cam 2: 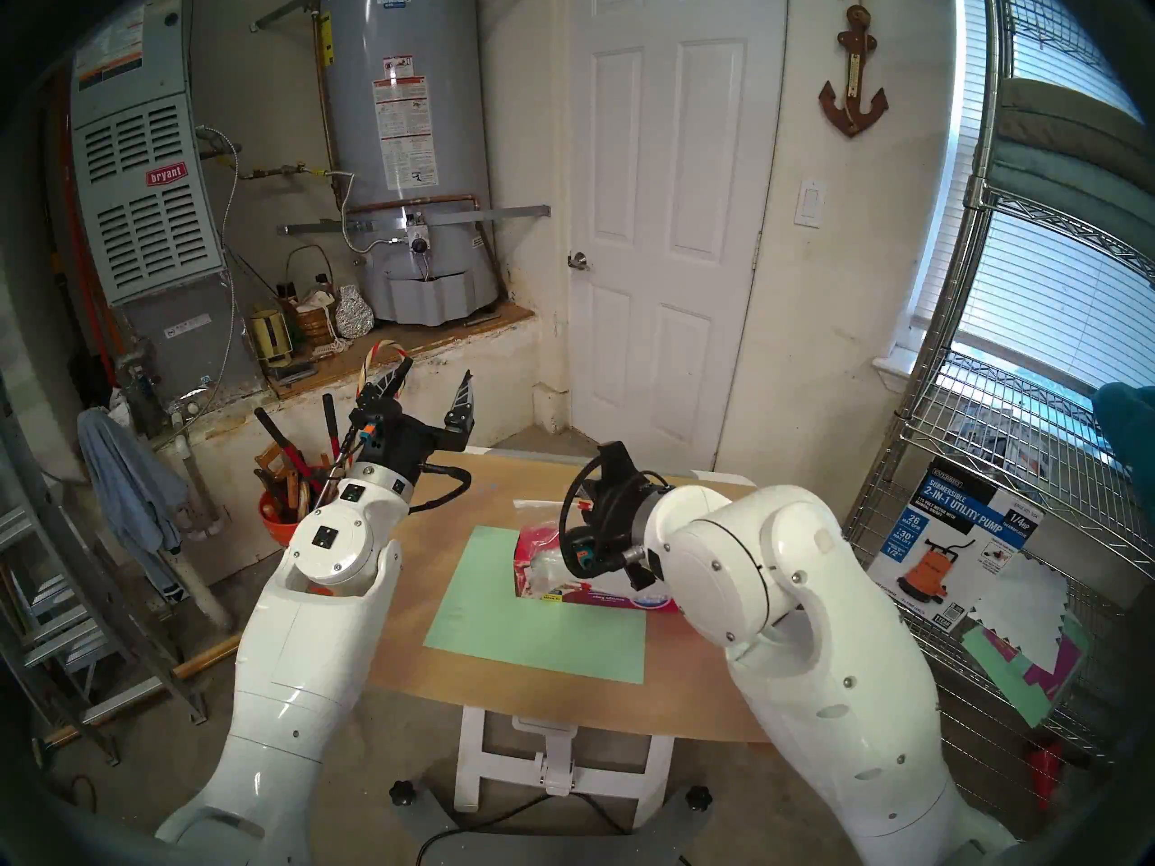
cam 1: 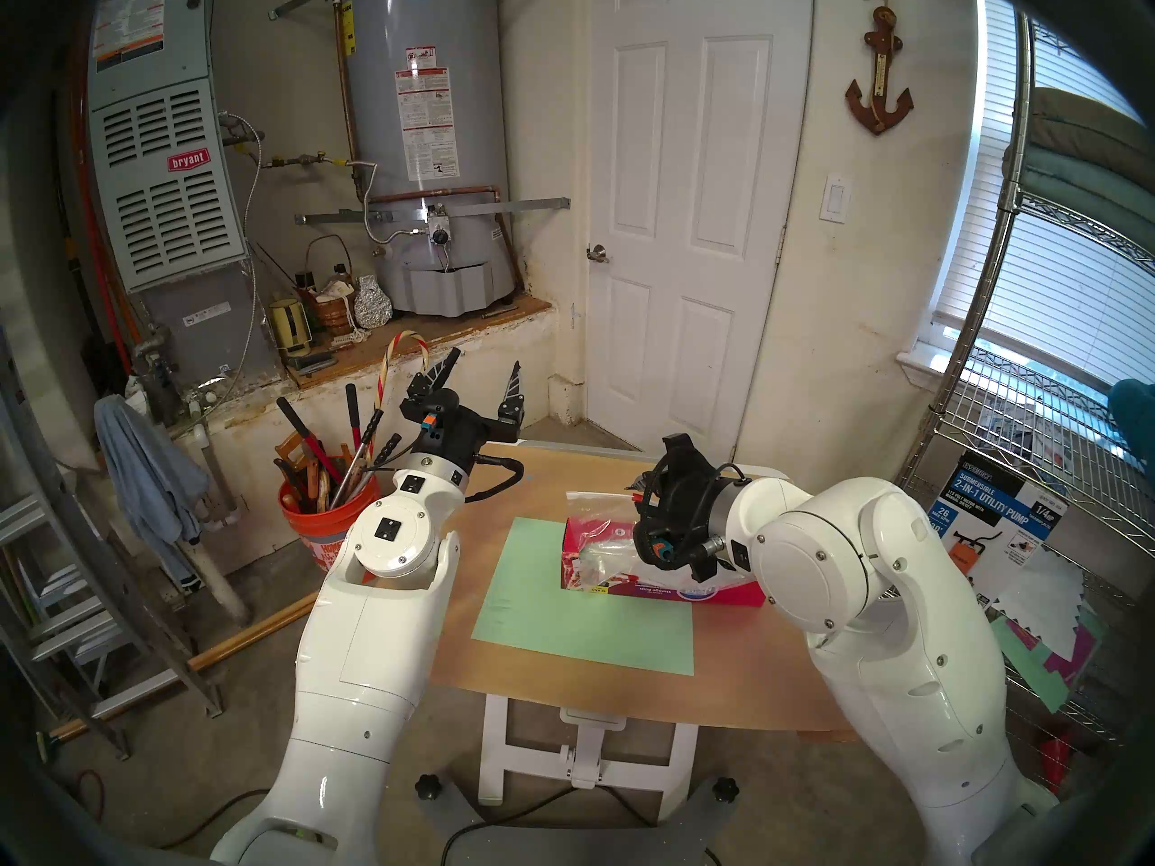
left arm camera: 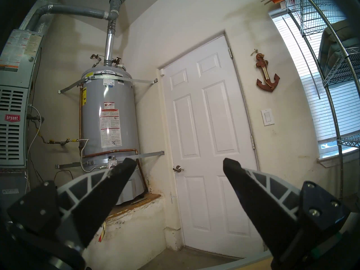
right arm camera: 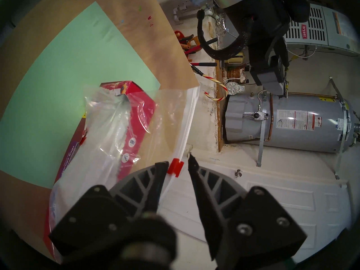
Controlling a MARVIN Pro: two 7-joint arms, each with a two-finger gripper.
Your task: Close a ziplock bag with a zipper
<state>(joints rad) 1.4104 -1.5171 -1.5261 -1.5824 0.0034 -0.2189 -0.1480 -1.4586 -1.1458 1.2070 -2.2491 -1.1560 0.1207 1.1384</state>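
Observation:
The clear ziplock bag (right arm camera: 167,115) lies draped over a long red cardboard box (right arm camera: 136,111) on the table, its far edge lifted. Its zipper (right arm camera: 190,115) is a white strip along that edge, carrying a small red slider tab (right arm camera: 175,167). My right gripper (right arm camera: 176,160) is open, and the slider sits between its fingertips. One fingertip is at the slider's side and the other stands slightly off it. In the head views the right wrist hides those fingertips above the bag (cam 1: 594,502). My left gripper (cam 1: 484,362) is raised beyond the table's left rear corner, wide open and empty.
The red box (cam 1: 662,586) rests partly on a green paper sheet (cam 1: 562,615) on the wooden table (cam 1: 719,677). An orange bucket of tools (cam 1: 325,508) stands left of the table. A wire shelf (cam 1: 1000,446) is close on the right.

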